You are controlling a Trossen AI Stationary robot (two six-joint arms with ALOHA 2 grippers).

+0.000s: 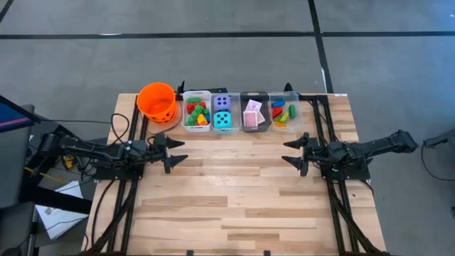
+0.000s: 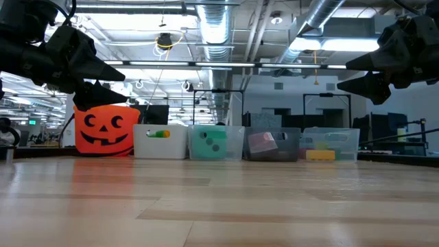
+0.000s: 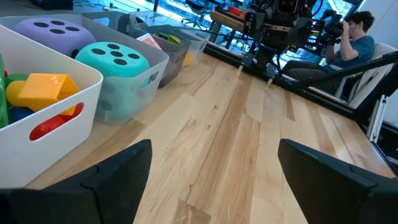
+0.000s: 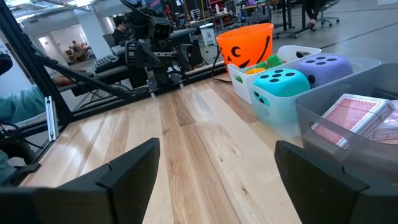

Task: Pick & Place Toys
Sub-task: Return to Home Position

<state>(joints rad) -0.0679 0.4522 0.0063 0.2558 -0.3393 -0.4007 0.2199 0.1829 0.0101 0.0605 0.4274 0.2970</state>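
The toys lie in a row of bins along the table's far edge. Red, green and yellow bricks point(image 1: 197, 114) fill a white bin. A purple die point(image 1: 222, 102) and a teal die point(image 1: 223, 120) sit in a clear bin. Pink-backed cards point(image 1: 252, 114) lie in a dark bin, and more bricks point(image 1: 283, 112) in a clear bin at the right. My left gripper point(image 1: 183, 151) hovers open at mid-table on the left, pointing right. My right gripper point(image 1: 284, 151) hovers open opposite it, pointing left. Both are empty and above the tabletop.
An orange pumpkin-face bucket point(image 1: 156, 102) stands at the left end of the bin row. Bare wooden tabletop point(image 1: 234, 199) stretches between the grippers and toward the near edge. A seated person point(image 3: 354, 37) shows beyond the table's right side.
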